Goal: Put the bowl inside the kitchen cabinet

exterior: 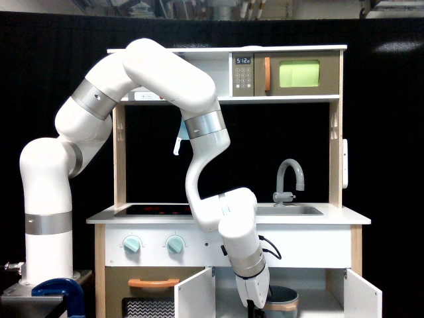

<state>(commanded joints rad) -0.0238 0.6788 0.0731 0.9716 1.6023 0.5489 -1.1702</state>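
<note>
The grey-blue bowl [285, 296] with its tan band stands upright inside the open kitchen cabinet [318, 298], low at the frame's bottom edge. Both white doors [196, 295] hang open. My gripper [256, 307] points down into the cabinet at the bowl's left side, touching or nearly touching its rim. The dark fingertips run into the frame's bottom edge, so how the jaws stand and whether they hold the bowl does not show.
The steel sink [289, 211] and grey faucet [290, 179] sit on the counter above. The oven with the orange handle [154, 283] is to the exterior view's left of the cabinet. The microwave [298, 73] is on the top shelf. My arm's base [48, 245] stands at the far left.
</note>
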